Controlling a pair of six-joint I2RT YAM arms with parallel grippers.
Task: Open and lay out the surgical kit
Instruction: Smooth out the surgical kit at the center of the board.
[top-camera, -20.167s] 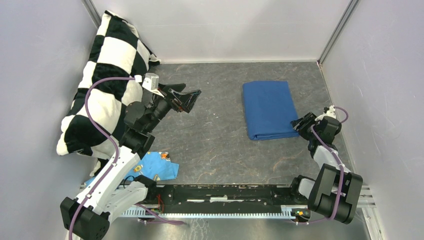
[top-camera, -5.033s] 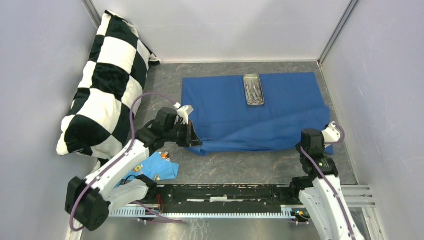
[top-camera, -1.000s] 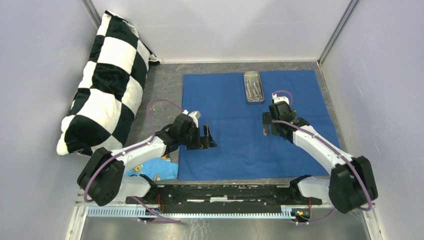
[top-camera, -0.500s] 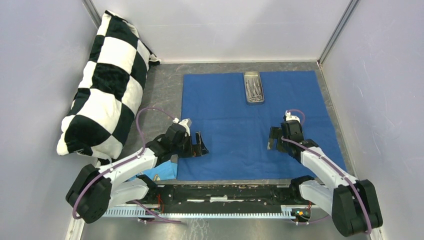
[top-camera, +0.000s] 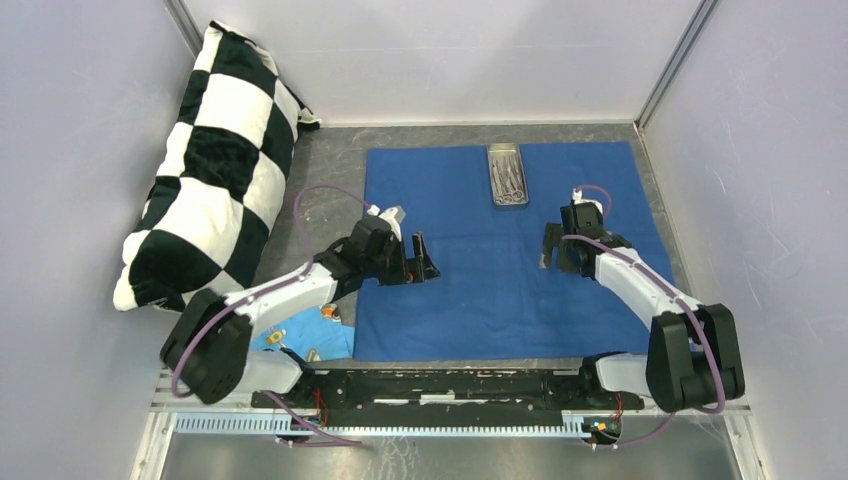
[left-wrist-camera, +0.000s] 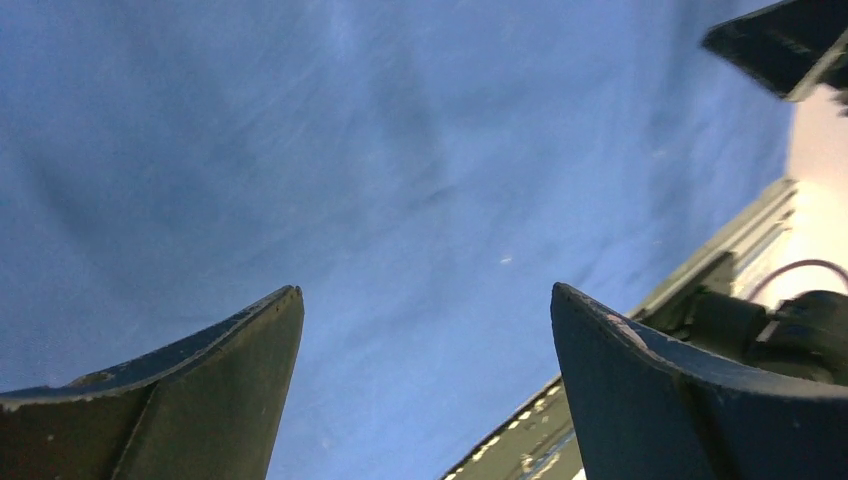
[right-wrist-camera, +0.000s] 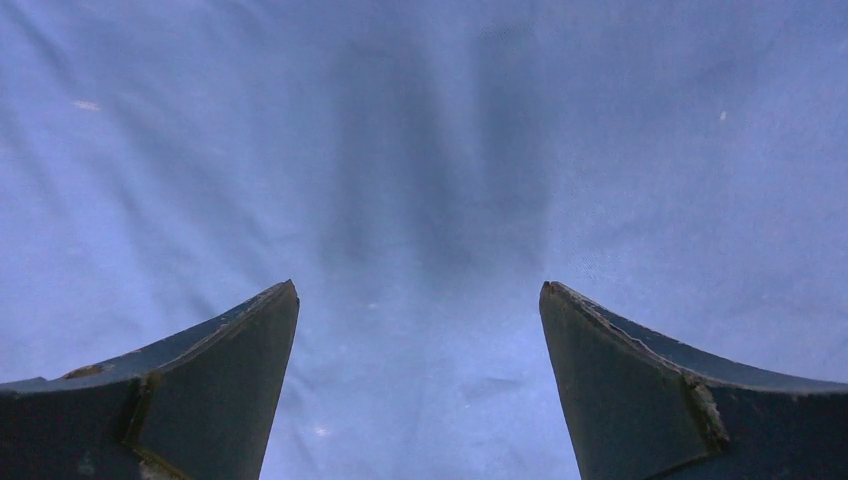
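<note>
Blue cloth (top-camera: 480, 300) under wide, empty jaws

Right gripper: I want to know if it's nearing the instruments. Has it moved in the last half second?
Yes. The right gripper has moved toward the far wall, closer to the steel tray, its jaws open above the dark blue cloth wrap.

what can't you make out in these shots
Instruments: top view, too small to count or tell apart in the tray.
Scrap: top view, partly hidden by the left arm.
Tray: outside both wrist views, which show mostly cloth.
Anything under the cloth: hidden in every view.
</note>
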